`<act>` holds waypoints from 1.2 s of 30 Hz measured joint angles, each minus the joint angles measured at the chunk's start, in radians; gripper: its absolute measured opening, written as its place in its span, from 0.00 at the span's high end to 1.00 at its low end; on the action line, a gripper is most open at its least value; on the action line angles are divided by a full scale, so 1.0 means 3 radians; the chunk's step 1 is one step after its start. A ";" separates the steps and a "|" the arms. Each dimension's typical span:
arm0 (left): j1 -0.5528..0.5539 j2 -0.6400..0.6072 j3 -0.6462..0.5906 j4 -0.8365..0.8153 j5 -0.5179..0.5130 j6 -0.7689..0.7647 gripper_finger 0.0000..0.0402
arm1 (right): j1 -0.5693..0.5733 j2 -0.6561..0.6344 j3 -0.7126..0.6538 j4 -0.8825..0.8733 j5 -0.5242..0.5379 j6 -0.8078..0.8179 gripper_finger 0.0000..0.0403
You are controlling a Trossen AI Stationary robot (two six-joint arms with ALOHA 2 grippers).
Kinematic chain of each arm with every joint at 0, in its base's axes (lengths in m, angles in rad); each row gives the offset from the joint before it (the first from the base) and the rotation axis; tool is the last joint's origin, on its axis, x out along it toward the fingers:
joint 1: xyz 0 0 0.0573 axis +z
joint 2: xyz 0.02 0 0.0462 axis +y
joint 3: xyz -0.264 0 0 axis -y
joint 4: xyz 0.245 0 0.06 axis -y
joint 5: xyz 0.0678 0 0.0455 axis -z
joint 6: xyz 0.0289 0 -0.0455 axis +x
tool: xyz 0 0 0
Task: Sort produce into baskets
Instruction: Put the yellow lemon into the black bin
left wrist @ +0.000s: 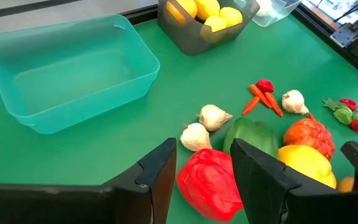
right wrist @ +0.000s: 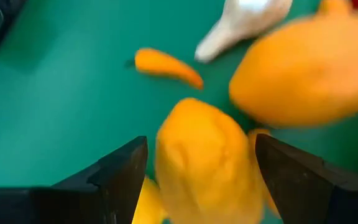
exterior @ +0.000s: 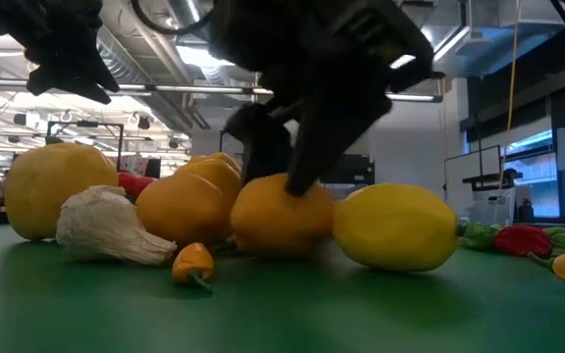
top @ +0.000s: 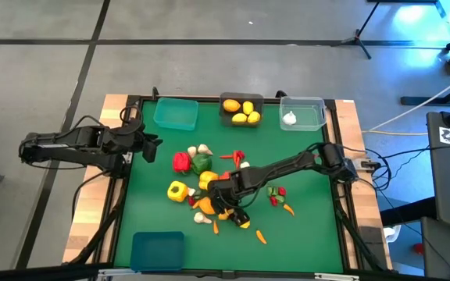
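Observation:
Mixed toy produce lies in a pile [top: 209, 187] mid-table: a red pepper [top: 180, 161], a green pepper [top: 201, 164], a yellow pepper [top: 177, 190], oranges, garlic and chillies. My right gripper [top: 226, 204] is open and low over the pile. Its fingers stand on either side of an orange [right wrist: 207, 162], which rests on the table [exterior: 282, 221]. My left gripper [top: 153, 148] is open and empty near the table's left edge. It faces the red pepper [left wrist: 210, 183] and stays apart from it. My right gripper comes at the orange from above. One finger [right wrist: 126, 171] stands on each side of it. I cannot tell whether the fingers touch the orange. The orange sits on the table beside a lemon [exterior: 395, 227].
A teal bin [top: 176, 114], a dark grey bin [top: 241, 109] holding lemons, and a clear bin [top: 301, 113] holding garlic stand along the far edge. A blue bin [top: 157, 250] stands at the near left. A garlic bulb [exterior: 106, 227] and a small orange piece [exterior: 192, 263] lie by the orange.

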 joint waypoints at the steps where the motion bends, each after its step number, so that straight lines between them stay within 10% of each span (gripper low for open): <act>1: 0.0001 0.0000 0.0000 -0.0001 0.0000 0.0002 0.63 | 0.0000 0.0023 0.0001 -0.0011 0.0036 -0.0006 0.27; 12: 0.0000 0.0000 0.0000 0.0000 0.0000 0.0016 0.63 | -0.0001 0.0134 -0.0007 -0.0198 0.0406 -0.0013 0.28; 21: 0.0001 0.0000 0.0000 0.0000 0.0000 0.0012 0.63 | -0.0001 0.0130 -0.0005 -0.0231 0.0726 0.0094 0.50; 36: 0.0000 0.0000 0.0000 0.0001 -0.0001 -0.0001 0.63 | -0.0315 -0.0090 0.0284 -0.0798 0.0618 -0.0091 0.50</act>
